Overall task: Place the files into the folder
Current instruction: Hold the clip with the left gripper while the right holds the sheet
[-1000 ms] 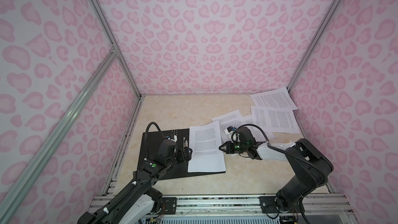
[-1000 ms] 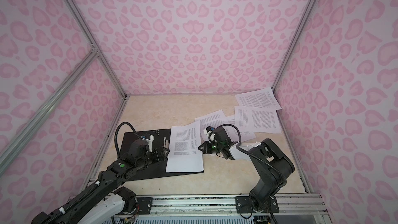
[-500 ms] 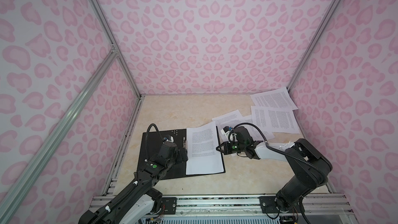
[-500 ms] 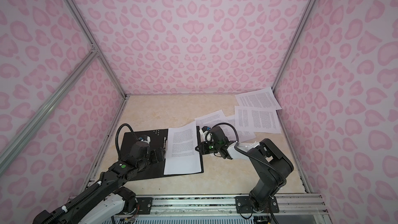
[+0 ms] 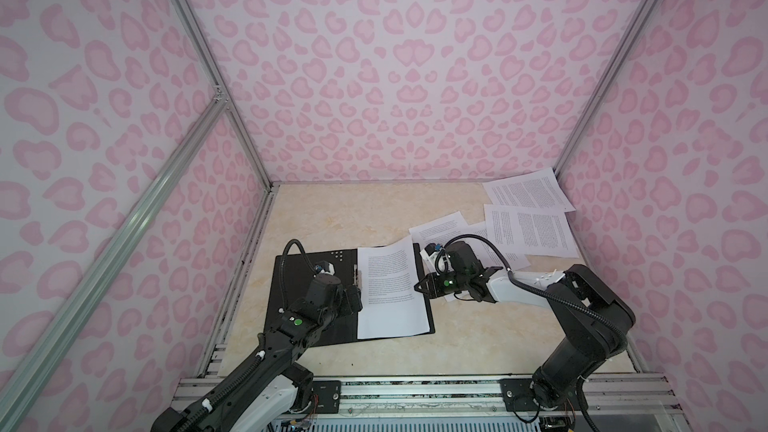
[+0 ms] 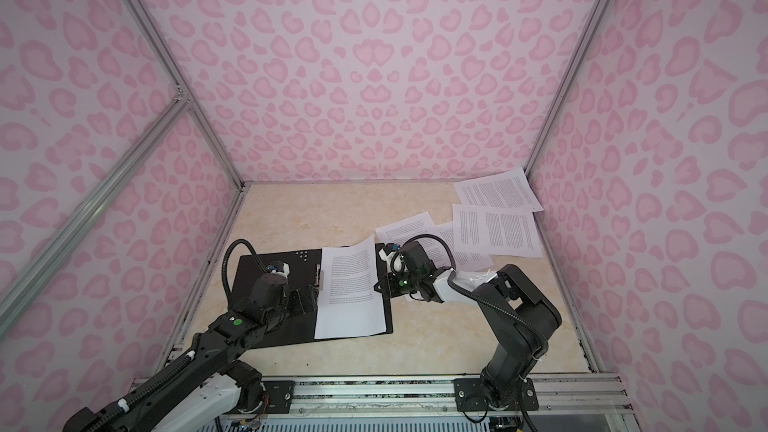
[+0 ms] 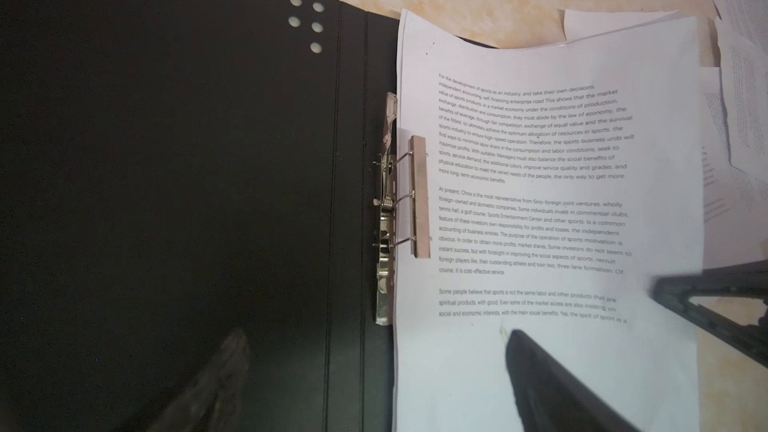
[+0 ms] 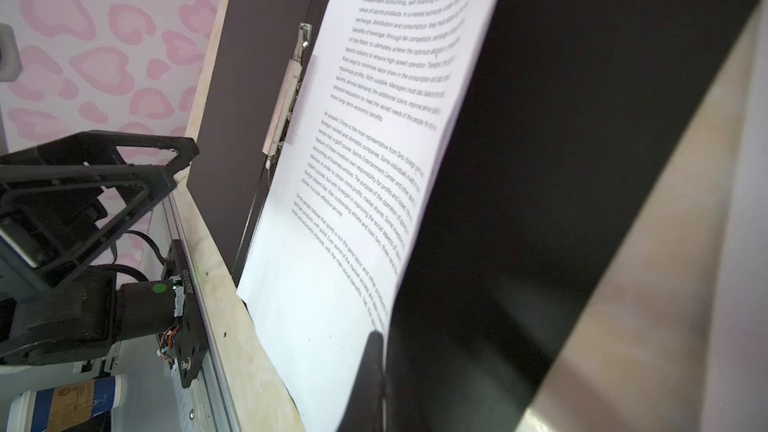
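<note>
The folder [image 5: 291, 284] [image 6: 257, 276] lies open on the table, black inside up, with a metal clip [image 7: 399, 201] at its spine. One of the files, a printed sheet [image 5: 390, 288] [image 7: 540, 222], rests on the folder's right half, its far corner curling up. My right gripper [image 5: 419, 286] [image 8: 380, 338] is shut on that sheet's right edge. My left gripper [image 5: 353, 299] [image 7: 374, 338] hovers open over the spine, one finger above the black cover and the other finger above the sheet's near part. Nothing is between its fingers.
More loose files [image 5: 440, 228] lie at the back right [image 5: 528, 195] [image 5: 530, 236] and behind the right gripper. Pink patterned walls close in three sides. An aluminium rail [image 5: 415, 392] runs along the table's front edge.
My right gripper has drawn the sheet leftward, so it now lies within the folder's right half instead of overhanging it. The left gripper has shifted slightly to the left.
</note>
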Controlling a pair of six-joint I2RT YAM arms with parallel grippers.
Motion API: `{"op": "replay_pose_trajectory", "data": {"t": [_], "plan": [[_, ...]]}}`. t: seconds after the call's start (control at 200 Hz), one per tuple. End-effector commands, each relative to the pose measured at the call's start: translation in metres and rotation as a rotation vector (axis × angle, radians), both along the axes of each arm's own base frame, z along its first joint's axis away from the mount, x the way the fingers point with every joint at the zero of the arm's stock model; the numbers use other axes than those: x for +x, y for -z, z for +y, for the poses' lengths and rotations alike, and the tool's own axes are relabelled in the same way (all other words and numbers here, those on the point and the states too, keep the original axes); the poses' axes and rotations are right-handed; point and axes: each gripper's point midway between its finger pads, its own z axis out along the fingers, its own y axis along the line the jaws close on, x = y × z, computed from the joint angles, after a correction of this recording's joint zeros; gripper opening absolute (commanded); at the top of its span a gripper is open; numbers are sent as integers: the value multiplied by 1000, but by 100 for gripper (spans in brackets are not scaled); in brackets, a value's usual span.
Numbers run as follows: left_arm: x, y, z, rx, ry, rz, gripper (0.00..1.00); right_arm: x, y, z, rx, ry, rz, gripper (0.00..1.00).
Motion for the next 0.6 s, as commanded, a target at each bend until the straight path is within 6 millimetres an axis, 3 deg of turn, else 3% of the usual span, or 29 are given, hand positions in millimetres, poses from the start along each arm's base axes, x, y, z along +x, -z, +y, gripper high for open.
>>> {"op": "replay_pose_trajectory", "data": {"t": [0.0,0.415,0.595], "plan": [[3,-2,1,4,-4,-15,98,0,2,1,-9,-14,-8,1],[3,-1,0,5,-1,-11,98,3,3,0,-20,-10,-8,7],[3,-1,0,6,-2,-11,98,4,5,-2,-28,1,-1,15]]}}
